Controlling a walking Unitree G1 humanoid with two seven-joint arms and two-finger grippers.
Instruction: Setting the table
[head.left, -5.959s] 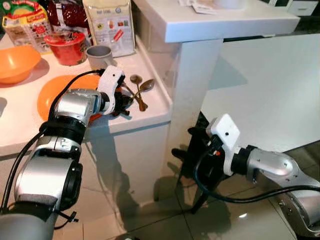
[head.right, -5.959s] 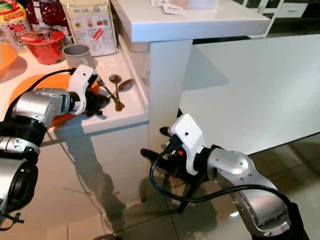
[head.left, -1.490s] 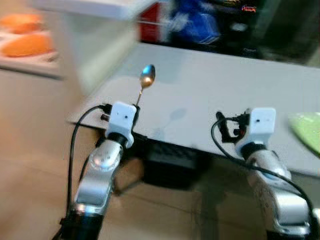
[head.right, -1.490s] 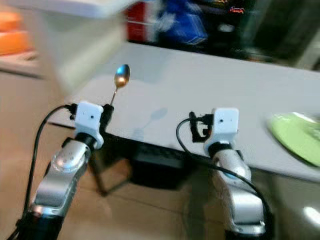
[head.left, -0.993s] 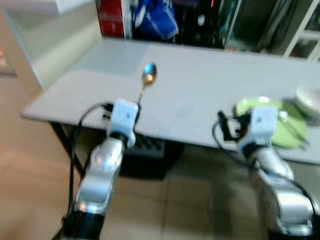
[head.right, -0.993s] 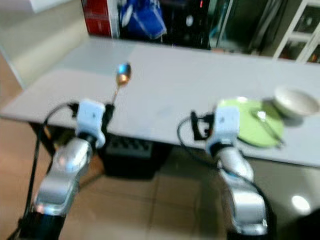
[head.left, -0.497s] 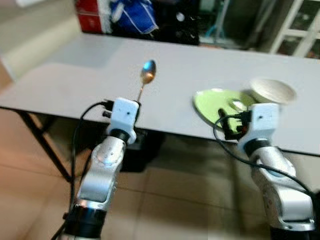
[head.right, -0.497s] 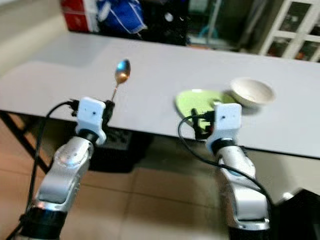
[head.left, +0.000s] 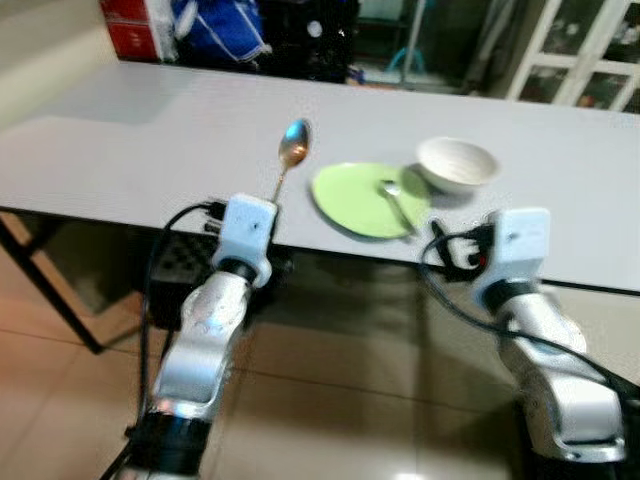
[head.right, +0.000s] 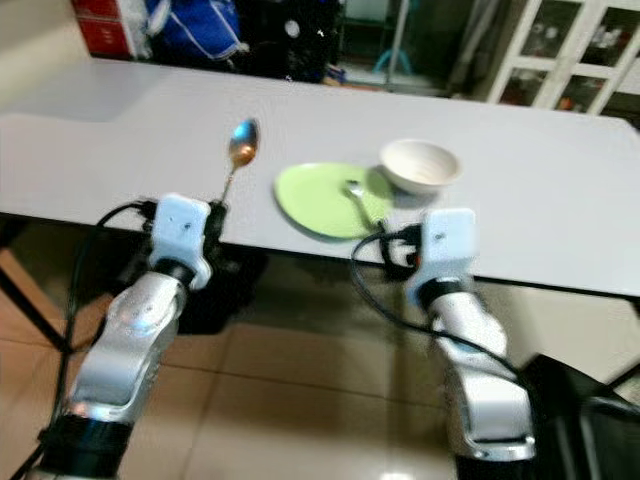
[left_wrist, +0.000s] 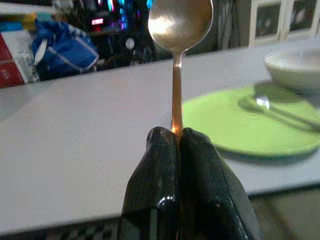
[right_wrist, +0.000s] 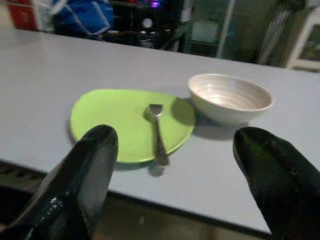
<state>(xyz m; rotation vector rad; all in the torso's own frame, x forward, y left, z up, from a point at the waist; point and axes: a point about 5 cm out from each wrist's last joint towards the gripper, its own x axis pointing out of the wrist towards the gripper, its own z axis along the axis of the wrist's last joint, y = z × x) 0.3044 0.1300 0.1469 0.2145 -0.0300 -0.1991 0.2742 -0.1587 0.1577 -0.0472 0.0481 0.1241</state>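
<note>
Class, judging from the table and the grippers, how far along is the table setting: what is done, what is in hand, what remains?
Done: a green plate with a fork on it and a white bowl beside it are on the table. In hand: the left gripper is shut on a spoon, bowl end up. Left: probably setting the spoon down there. The right gripper is open, holding nothing.

A copper-toned metal spoon (left_wrist: 176, 60) is held upright by its handle, its oval bowl uppermost above the near edge of the long grey table (head.left: 120, 140). A round, flat lime-green plate (right_wrist: 117, 117) lies on the table near that edge. A small silver fork (right_wrist: 158, 131) is laid on the plate, its handle reaching over the near rim. A shallow white ceramic bowl (right_wrist: 230, 98) stands upright just beside the plate, on its far right side
</note>
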